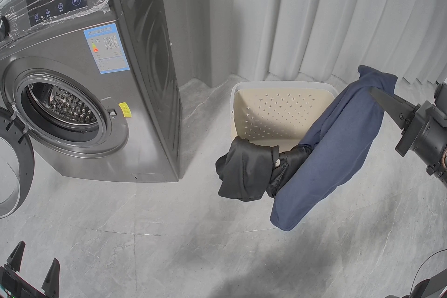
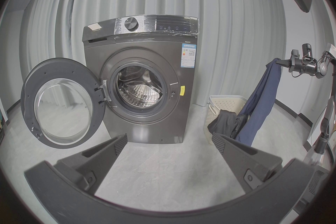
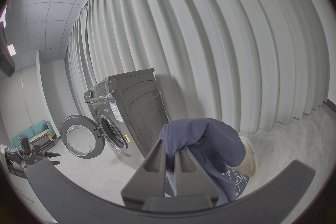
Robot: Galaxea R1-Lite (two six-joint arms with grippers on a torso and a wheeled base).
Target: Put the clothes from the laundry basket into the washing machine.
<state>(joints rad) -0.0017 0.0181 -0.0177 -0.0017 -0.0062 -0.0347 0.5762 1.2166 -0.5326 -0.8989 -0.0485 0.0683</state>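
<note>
Grey, shiny floor. Standing right on it: a big washing machine and, near it, a pale laundry basket.

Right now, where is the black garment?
In the head view, the black garment hangs over the laundry basket rim, right of the washing machine, against the navy garment in the right gripper.

Even soft light, fisheye wrist-cam edges
</note>
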